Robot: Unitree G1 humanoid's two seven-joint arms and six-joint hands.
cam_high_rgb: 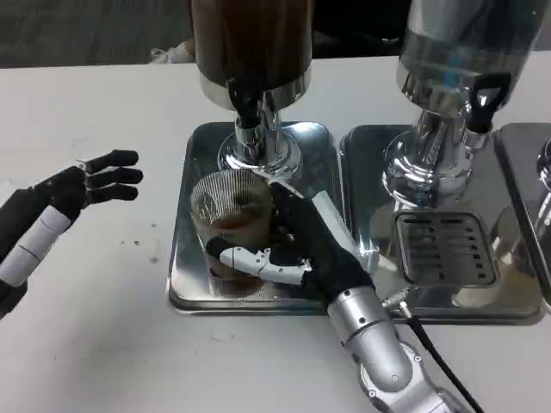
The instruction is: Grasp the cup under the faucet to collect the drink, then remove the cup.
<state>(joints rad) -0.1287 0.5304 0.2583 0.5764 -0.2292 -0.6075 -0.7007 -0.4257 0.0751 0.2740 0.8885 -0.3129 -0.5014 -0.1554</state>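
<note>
I see my right hand (306, 245) wrapped around the ribbed cup (232, 228), which sits on the steel tray (194, 172) just below the faucet (248, 116), possibly lifted slightly. My left hand (82, 191) hovers fingers apart over the white worktop (95, 95), left of the tray.

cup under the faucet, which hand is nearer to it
Right. The right hand grips the cup; the left hand hovers apart, over the table to the cup's left.

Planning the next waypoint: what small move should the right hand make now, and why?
Probably draw the cup toward the tray's front edge and out onto the table. The right hand already grips it, brown drink is inside, and the faucet shows no stream.
</note>
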